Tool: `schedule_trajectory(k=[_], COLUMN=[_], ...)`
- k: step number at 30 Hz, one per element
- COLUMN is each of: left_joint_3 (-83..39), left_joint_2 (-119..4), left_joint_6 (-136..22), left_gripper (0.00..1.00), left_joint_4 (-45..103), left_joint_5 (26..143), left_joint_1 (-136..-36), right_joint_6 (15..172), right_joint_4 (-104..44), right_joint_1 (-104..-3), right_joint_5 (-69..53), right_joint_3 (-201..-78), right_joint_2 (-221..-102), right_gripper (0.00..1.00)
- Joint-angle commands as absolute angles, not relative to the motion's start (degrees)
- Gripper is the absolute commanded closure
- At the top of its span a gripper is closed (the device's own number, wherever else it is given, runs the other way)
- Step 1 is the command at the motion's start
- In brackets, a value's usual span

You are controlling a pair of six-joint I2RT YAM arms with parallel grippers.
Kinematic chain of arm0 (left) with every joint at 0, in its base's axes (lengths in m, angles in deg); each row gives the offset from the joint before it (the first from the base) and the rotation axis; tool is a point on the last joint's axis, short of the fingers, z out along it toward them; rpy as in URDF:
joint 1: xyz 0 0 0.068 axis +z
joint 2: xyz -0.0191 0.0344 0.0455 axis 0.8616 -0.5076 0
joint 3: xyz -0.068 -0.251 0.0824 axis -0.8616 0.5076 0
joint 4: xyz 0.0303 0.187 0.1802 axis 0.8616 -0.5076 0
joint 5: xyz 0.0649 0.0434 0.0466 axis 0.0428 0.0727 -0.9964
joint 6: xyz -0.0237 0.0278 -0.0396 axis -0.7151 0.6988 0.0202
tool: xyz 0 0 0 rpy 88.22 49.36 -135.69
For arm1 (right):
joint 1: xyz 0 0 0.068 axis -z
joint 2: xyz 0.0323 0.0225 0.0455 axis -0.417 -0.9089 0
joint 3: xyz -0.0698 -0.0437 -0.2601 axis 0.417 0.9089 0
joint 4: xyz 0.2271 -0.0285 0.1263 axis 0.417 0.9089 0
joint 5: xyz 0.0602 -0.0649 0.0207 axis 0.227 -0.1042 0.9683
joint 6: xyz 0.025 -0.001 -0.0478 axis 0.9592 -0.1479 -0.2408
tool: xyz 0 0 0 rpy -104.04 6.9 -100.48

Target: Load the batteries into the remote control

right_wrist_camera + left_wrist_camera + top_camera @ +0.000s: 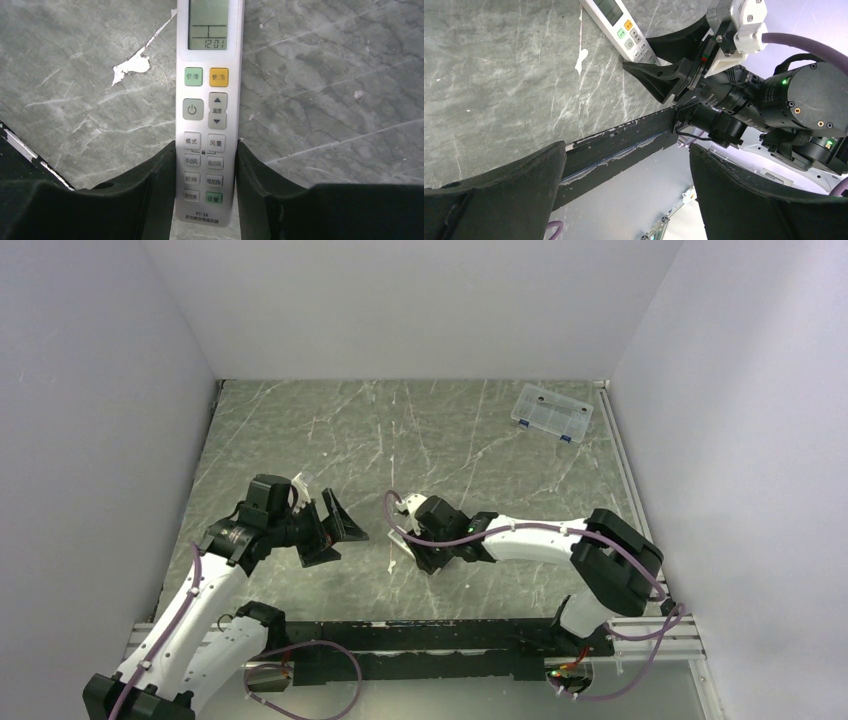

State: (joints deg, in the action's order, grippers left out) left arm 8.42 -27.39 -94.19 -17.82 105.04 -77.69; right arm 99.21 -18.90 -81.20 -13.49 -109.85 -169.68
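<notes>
The remote control (206, 105) is a slim white bar lying button-face up on the grey marbled table, its display showing digits. My right gripper (206, 150) is shut on its lower end, one finger against each long side. In the top view the right gripper (415, 548) is at the table's middle, with the remote control (391, 555) sticking out to its left. My left gripper (340, 532) hovers just left of it, open and empty. The left wrist view shows its fingers (524, 185) spread wide, with the remote control (616, 22) beyond them. The batteries are out of view.
A clear compartment box (551, 412) sits at the back right corner. A white scuff (131, 64) marks the table beside the remote. A black rail (430, 635) runs along the near edge, and white walls close in the left, back and right sides.
</notes>
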Motion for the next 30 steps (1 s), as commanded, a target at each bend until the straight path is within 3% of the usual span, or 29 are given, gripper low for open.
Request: schedule_trajectory(k=[1, 16, 30], left_joint_3=[7.76, 7.31, 3.36], left_joint_2=[-27.01, -26.88, -27.81], left_joint_6=[-93.23, -92.63, -89.17], left_gripper=[0.02, 0.02, 0.02], left_joint_4=[-16.40, -17.22, -19.75], left_joint_5=[106.14, 105.12, 102.58], left_joint_1=[-77.34, -77.34, -77.34], right_joint_6=[100.77, 101.92, 101.97], right_joint_4=[-21.43, -21.39, -17.52], right_joint_1=[-80.58, -80.27, -80.02], right_joint_5=[-12.24, -13.59, -17.92], right_joint_3=[-110.80, -110.87, -110.12], right_joint_2=[-170.05, -169.36, -159.46], right_gripper=[0.71, 0.43, 0.41])
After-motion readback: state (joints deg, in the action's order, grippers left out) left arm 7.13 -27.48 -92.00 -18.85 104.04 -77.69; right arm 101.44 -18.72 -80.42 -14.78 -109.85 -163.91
